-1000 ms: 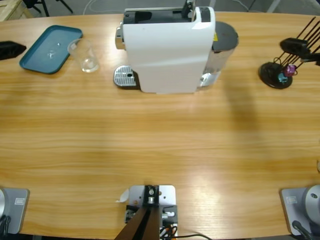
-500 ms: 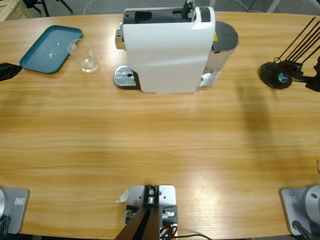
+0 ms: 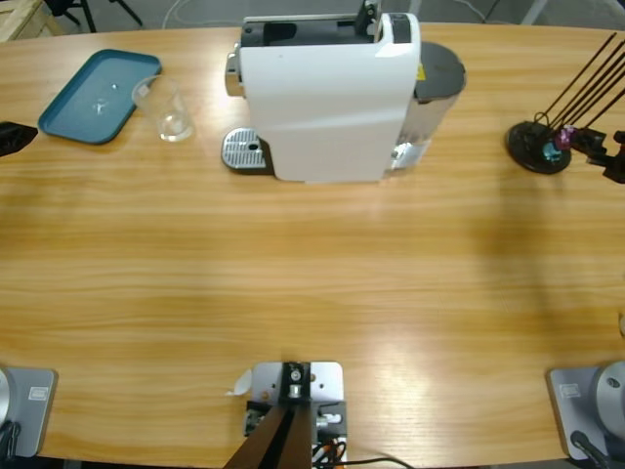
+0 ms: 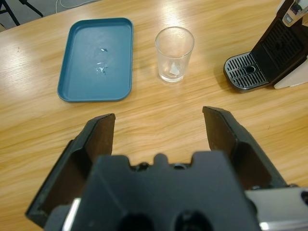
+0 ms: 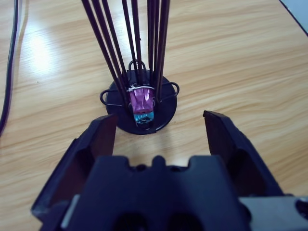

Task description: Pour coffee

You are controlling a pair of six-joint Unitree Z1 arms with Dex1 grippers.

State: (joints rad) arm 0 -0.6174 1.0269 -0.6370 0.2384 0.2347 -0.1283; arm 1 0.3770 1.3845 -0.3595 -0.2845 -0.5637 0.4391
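The clear glass tumbler [image 4: 174, 53] stood upright on the wooden table [image 3: 312, 283], at about 12 o'clock from the left gripper [image 4: 161, 122] and well apart from it. Whether any coffee lay in its bottom could not be told; only a pale glint showed there. The teal tray [image 4: 96, 60] lay just beside the tumbler at its 9 o'clock in the left wrist view, and the coffee machine's [image 3: 327, 93] drip grate [image 4: 246, 77] sat at its 3 o'clock.

The left gripper hovered low over the table with its jaws spread wide and nothing between them. In the high view only its black tip [image 3: 12, 137] showed at the left edge, near the tray [image 3: 98, 96], at about 9 o'clock from the tumbler [image 3: 166, 107].

The right gripper [image 5: 159, 126] was also spread wide and empty, pointed at a black capsule stand [image 5: 139, 108] of thin upright rods, which held a purple capsule [image 5: 140, 100] above a blue one [image 5: 142, 117]. In the high view this gripper [image 3: 607, 154] was cut off at the right edge, just beside the stand [image 3: 537, 147].

Both arms were otherwise out of sight.
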